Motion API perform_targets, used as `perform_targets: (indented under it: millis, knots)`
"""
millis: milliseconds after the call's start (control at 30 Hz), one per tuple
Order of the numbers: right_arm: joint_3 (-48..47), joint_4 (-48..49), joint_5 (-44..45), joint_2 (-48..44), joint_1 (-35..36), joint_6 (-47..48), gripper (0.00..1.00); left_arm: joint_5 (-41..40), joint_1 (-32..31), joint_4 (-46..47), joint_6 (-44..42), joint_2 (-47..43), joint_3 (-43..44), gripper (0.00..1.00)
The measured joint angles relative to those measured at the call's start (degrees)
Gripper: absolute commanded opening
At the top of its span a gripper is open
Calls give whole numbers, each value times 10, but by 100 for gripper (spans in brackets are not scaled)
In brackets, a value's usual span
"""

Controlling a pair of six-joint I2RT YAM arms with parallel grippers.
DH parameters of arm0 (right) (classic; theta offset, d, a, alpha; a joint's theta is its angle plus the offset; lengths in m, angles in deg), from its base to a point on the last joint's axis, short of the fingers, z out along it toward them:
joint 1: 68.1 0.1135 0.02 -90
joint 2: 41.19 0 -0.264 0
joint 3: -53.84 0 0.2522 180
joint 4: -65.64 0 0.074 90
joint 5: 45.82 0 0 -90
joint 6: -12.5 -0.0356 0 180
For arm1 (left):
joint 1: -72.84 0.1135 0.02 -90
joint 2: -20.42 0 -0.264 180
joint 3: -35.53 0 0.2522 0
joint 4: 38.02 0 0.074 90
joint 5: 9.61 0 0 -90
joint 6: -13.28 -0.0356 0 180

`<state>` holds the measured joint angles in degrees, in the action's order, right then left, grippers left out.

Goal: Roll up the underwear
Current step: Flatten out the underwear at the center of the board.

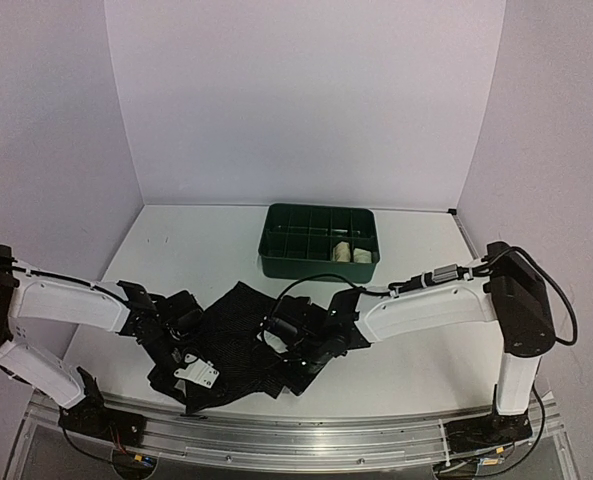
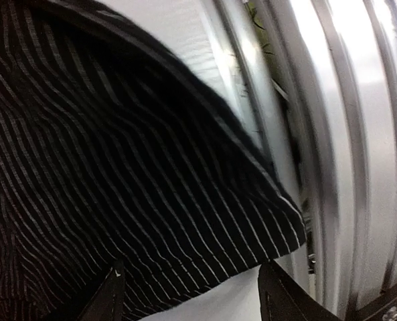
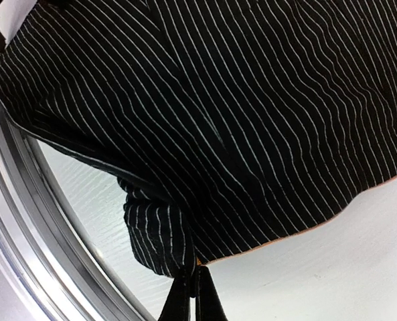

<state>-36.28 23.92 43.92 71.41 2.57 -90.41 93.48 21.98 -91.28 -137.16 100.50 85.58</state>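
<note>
- Your black underwear (image 1: 238, 330), soft cloth with fine white pinstripes, lies rumpled and spread out on the smooth white table (image 1: 196, 250). It sits near the ribbed metal rail (image 1: 326, 440), between both grippers.
- Your right gripper (image 3: 193, 287) is pressed fully together, pinching a bunched fold at the hem.
- Your left gripper (image 2: 190, 274) stands wide apart at the striped edge, not closed on it.
- Behind, the green plastic compartment tray (image 1: 276, 262) holds cream rolls (image 1: 353, 250).

On my feed black underwear (image 1: 238, 335) with thin white pinstripes, a white plate (image 1: 198, 376) on my left gripper, dark green tray (image 1: 296, 268), two cream rolls (image 1: 354, 251) inside, white table (image 1: 196, 250), my arms (image 1: 66, 300) white with black joints, silver rail (image 1: 306, 438), pale lilac walls (image 1: 306, 100)
</note>
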Motion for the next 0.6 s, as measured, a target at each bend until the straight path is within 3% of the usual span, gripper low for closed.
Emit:
perform_targets:
  millis: [367,600]
  knots:
    - [-51,5,-2,34,-15,32,0,4,171,52,-162,69,58,68]
    - [-70,9,-13,43,-12,21,0,-17,176,17,-248,-24,-2,72]
